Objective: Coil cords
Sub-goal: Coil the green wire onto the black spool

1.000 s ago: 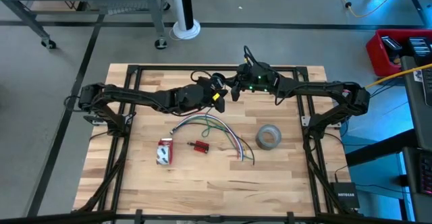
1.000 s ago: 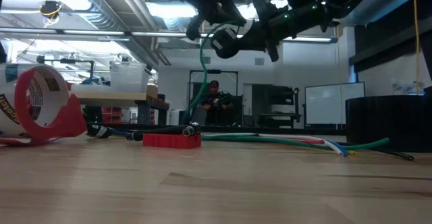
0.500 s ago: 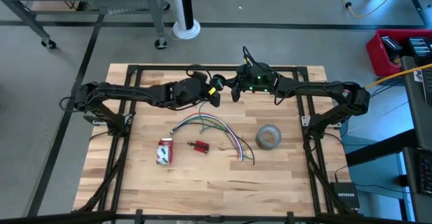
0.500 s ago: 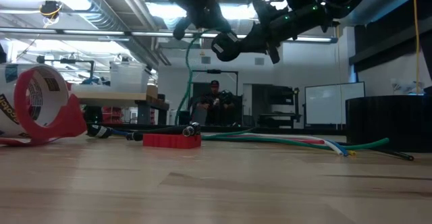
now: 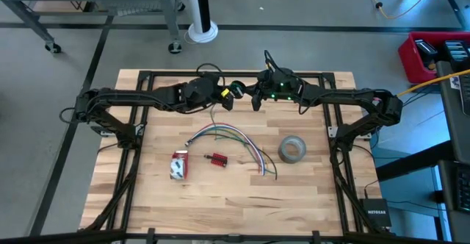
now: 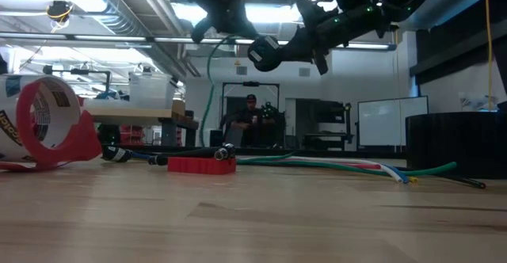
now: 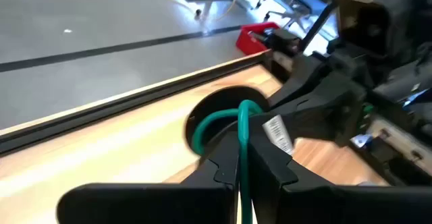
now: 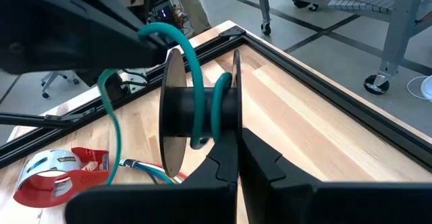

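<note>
Above the table's (image 5: 147,192) far edge, left gripper (image 5: 222,97) pinches the teal cord (image 8: 196,69) running sideways to the spool (image 8: 196,113) clamped in the right gripper (image 5: 253,97).

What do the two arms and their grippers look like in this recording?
Both arms are dark, nearly black, jointed and slender. The left gripper has two black angular fingers with stepped inner edges; a yellow mark shows near it in the high view. The right gripper has matching black fingers. Green lights glow on the right arm's wrist housing, and thin black cables loop above both wrists.
</note>
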You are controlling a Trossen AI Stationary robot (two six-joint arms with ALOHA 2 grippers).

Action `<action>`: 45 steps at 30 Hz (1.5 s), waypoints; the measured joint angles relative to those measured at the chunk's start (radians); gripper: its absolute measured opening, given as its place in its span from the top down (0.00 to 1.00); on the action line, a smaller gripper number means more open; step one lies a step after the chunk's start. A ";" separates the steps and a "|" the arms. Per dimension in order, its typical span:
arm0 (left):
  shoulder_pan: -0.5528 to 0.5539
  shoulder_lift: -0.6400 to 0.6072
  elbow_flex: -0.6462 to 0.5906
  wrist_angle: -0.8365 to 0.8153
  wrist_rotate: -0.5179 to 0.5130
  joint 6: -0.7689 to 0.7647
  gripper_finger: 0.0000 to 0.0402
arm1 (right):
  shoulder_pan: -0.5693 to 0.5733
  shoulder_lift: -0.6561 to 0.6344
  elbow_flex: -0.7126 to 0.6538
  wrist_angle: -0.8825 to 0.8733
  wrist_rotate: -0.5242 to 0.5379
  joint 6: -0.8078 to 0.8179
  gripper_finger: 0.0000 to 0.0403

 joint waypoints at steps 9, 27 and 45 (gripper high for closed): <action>0.005 -0.015 0.000 -0.101 0.000 0.030 0.97 | 0.000 0.000 0.000 0.007 0.000 -0.001 1.00; -0.002 -0.015 0.000 -0.240 0.057 0.038 0.97 | 0.001 0.000 0.000 0.087 -0.037 0.001 1.00; -0.003 -0.014 0.000 -0.289 0.101 0.088 0.74 | 0.000 0.000 -0.001 0.119 -0.034 0.004 1.00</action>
